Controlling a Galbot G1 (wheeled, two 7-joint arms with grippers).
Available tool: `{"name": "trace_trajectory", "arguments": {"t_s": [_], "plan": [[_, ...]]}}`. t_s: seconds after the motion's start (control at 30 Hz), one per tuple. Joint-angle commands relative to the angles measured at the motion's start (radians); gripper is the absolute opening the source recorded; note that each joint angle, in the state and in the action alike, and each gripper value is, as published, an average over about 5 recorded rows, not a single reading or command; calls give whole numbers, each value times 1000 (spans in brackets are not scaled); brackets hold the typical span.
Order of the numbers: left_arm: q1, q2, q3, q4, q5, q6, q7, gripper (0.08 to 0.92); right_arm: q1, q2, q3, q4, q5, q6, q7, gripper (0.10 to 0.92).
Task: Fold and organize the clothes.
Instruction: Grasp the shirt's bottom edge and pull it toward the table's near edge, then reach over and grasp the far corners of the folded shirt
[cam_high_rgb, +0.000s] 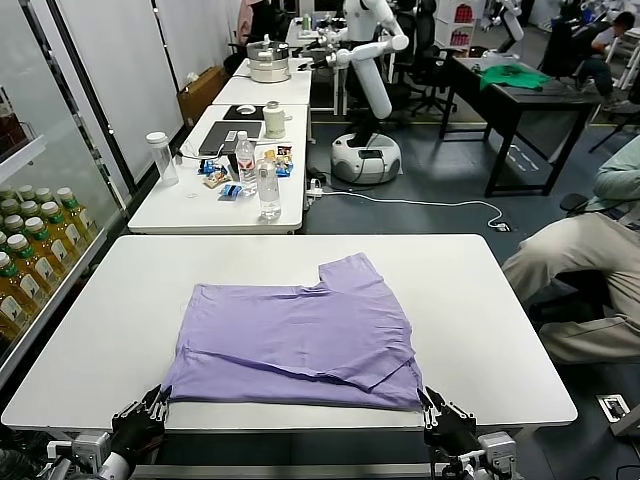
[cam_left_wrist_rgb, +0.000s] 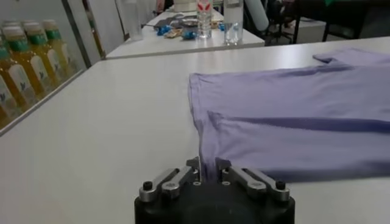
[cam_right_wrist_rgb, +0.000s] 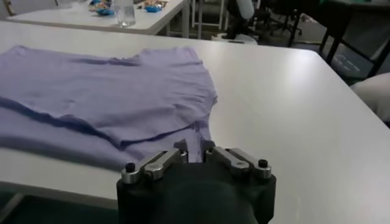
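Head view shows your lavender T-shirt (cam_high_rgb: 300, 340) half-folded at the table's (cam_high_rgb: 90, 340) near edge; left gripper (cam_high_rgb: 140, 412) and right gripper (cam_high_rgb: 443, 412) each release a near corner.

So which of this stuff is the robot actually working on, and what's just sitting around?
Part of the job:
lavender T-shirt, partly folded on the white table
left gripper and right gripper, at its near corners

Just lying about:
water bottles and laptop on the far table
drink bottles on the shelf
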Motion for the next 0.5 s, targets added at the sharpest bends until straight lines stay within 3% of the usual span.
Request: {"name": "trace_trajectory", "arguments": {"t_s": [0.03, 0.27, 0.5], "plan": [[-115, 36, -48, 14, -49, -82, 8, 383, 222, 7, -20, -42, 38, -19, 13, 438], [-370, 88, 31, 154, -116, -25, 46, 582, 690, 82, -210, -353, 79, -80, 36, 637], [-567, 128, 121, 363, -117, 2, 85, 779, 958, 191, -344, -635, 78, -82, 30, 808]]}}
